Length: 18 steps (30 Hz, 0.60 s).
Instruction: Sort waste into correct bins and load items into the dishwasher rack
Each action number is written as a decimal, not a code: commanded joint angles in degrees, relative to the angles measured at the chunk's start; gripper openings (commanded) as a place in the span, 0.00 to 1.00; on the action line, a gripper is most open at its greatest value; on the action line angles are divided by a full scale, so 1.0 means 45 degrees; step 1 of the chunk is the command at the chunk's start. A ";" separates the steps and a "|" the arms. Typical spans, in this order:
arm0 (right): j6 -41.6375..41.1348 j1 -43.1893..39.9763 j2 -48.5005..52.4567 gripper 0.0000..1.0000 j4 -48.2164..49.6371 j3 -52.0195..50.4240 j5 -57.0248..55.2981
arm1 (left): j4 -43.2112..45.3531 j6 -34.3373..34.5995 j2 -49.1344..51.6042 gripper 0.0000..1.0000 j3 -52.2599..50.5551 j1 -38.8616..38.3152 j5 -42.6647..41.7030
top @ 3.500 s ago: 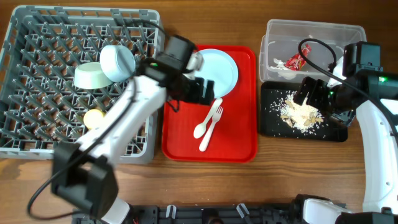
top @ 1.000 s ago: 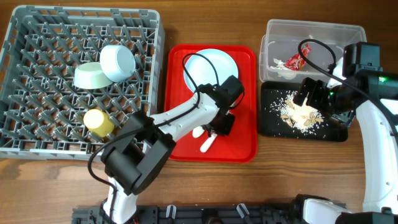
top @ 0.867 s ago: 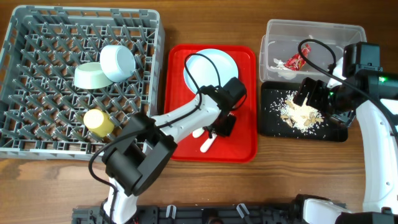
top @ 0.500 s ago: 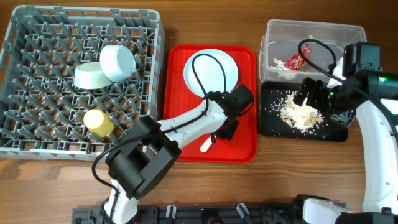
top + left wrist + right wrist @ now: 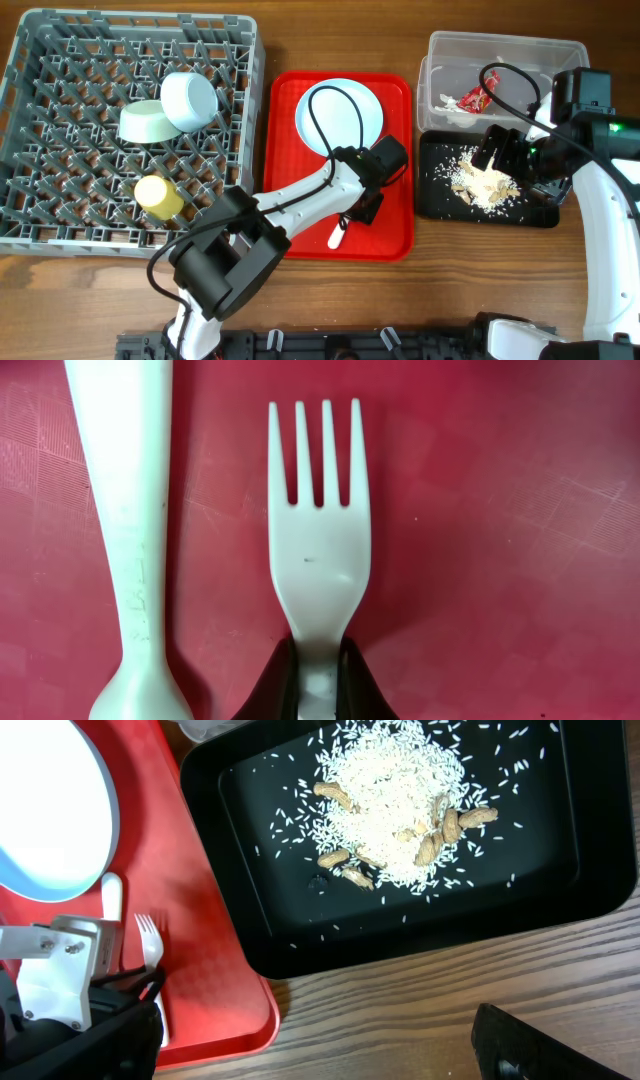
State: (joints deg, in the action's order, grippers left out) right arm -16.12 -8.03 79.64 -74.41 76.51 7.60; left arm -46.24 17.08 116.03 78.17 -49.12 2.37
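L hand (image 5: 318, 678) clamped on fork (image 5: 318, 550) handle, on red tray (image 5: 500, 510); fork's axis runs straight out from hand, tines away, spoon (image 5: 125, 510) parallel beside. R hand (image 5: 503, 148) spread wide, empty, right of tray.

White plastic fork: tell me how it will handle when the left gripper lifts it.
The fork looks thin, probably very light. Pinched at its narrow neck by the left gripper, it may pivot or slip. Flat on the red tray, it should not roll.

Top-down overhead; close left wrist view over red tray (image 5: 395, 235), right over black tray
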 commanded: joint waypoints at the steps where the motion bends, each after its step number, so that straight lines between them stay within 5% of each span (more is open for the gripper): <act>1: 0.0262 -0.0044 -0.0223 1.00 -0.0053 0.0053 -0.0185 | -0.0073 0.0019 -0.0933 0.04 0.0126 0.0175 0.0335; 10: 0.0257 -0.0044 -0.0223 1.00 -0.0053 0.0053 -0.0185 | -0.1253 -0.0151 -0.4376 0.04 0.0301 0.1593 0.2482; 18: 0.0257 -0.0044 -0.0223 1.00 -0.0053 0.0053 -0.0185 | -0.2045 -0.1962 -0.5523 0.04 0.0301 0.4707 0.2540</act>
State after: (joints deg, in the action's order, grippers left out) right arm -16.12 -8.03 79.64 -74.56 76.51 7.60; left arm -54.35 12.80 91.79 78.83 -33.26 12.03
